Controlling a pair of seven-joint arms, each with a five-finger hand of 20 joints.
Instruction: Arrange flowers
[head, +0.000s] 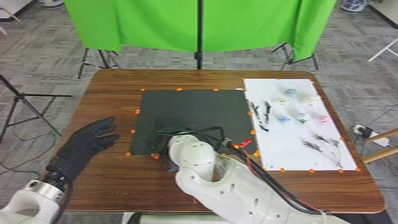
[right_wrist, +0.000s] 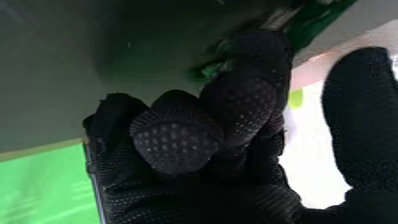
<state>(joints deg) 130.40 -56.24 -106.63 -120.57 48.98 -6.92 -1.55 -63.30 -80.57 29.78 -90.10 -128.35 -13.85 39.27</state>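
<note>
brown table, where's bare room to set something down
Bare: the far half of the dark mat, beyond the right arm, and the wood left of it, beyond the left hand. Crowded: the white sheet with flowers, and the mat's near part.

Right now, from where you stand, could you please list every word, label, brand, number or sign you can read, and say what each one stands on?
There are none that I can read: no legible text on the dark mat, the white sheet or the green cloth.
The small dark marks on the white right arm are too small to make out.
</note>
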